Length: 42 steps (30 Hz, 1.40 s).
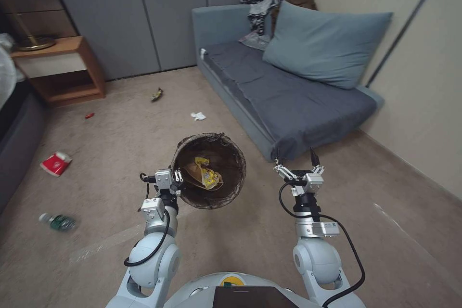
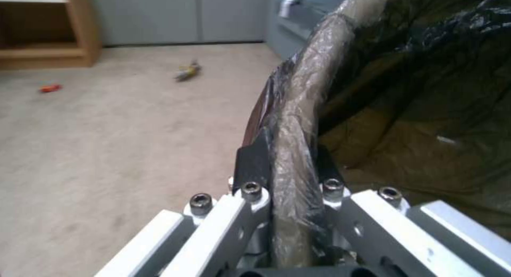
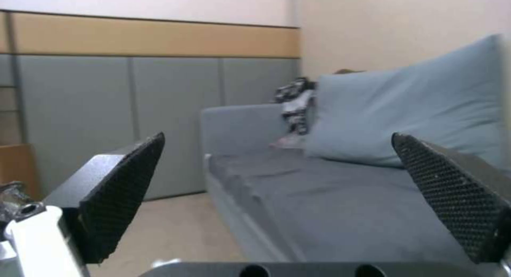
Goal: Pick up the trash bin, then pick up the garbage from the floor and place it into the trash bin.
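Nearest the robot, the left gripper [image 1: 177, 176] is pinching the bin [image 1: 209, 170] by its rim, one finger [image 2: 253, 165] outside and the other inside, pressed tight on the bag-wrapped lip. Judging by that single-point grip, the bin is proving light: a thin plastic bucket, stiff enough at the rim to be carried from one side, though the slick liner could be letting it slip or swing. It is hanging above the floor [image 1: 250, 240] with a yellow wrapper [image 1: 207, 172] and a tan paper bag already lying inside.

Right of the bin, the right gripper [image 1: 295, 158] is hovering with its fingers [image 3: 125, 189] spread wide, touching nothing, pointing toward the sofa [image 1: 288, 101].

Left of the bin, a bottle [image 1: 58, 222] is lying on its side; it looks rigid, smooth and apt to roll, so a grasp across its body seems best. Farther left, a red-and-white cup [image 1: 56, 163] is lying crushed, light and soft, easy to pinch at a wall. Beyond the bin, a white tissue [image 1: 198, 116] is resting near the sofa, weightless and limp, needing a pinch right at the carpet. Past it, a yellowish wrapper [image 1: 157, 94] and a small red scrap [image 1: 89, 115] are lying nearer the wooden shelf [image 1: 62, 70], both thin and crinkly by the look of them.
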Tool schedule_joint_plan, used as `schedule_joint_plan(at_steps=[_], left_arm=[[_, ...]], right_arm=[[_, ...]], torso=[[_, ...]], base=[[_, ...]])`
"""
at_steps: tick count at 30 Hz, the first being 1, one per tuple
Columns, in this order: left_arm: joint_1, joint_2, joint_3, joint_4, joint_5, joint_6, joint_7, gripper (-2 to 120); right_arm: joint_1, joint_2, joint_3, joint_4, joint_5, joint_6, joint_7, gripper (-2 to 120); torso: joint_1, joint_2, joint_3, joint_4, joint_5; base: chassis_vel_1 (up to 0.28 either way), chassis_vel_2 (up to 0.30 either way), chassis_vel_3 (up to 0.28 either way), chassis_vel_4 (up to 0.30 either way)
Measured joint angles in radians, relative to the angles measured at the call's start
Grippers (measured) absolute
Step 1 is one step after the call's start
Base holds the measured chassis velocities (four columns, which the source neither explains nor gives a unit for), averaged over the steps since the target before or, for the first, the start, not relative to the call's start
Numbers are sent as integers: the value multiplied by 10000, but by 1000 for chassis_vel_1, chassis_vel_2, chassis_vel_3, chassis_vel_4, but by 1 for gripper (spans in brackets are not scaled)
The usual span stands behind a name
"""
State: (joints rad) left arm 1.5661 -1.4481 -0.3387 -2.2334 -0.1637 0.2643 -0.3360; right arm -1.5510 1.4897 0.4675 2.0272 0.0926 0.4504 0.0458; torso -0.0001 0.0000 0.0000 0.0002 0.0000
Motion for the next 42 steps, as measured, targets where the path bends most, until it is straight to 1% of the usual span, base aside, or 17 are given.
schedule_joint_plan(at_steps=[31, 37, 39, 42], left_arm=[[-18, -7, 23, 28, 41, -4, 7, 3], [-33, -12, -12, 134, 169, -173, 34, 3], [-32, -27, -36, 155, 201, -199, 30, 3], [-38, -41, -16, 166, 204, -205, 29, 3]], right_arm=[[-1, 41, 27, -34, -12, 84, -74, 100], [-8, 46, 51, -37, -13, 99, -87, 100], [1, 48, 60, -34, -13, 99, -91, 100], [12, 56, 76, -27, -14, 99, -93, 100]], torso=[[0, 0, 0, -1, 0], [0, 0, 0, 0, 0], [0, 0, 0, 3, 0], [0, 0, 0, 0, 0]], base=[[122, 127, 129, 128], [113, 107, 110, 119], [107, 88, 79, 96], [44, 44, 54, 55]])
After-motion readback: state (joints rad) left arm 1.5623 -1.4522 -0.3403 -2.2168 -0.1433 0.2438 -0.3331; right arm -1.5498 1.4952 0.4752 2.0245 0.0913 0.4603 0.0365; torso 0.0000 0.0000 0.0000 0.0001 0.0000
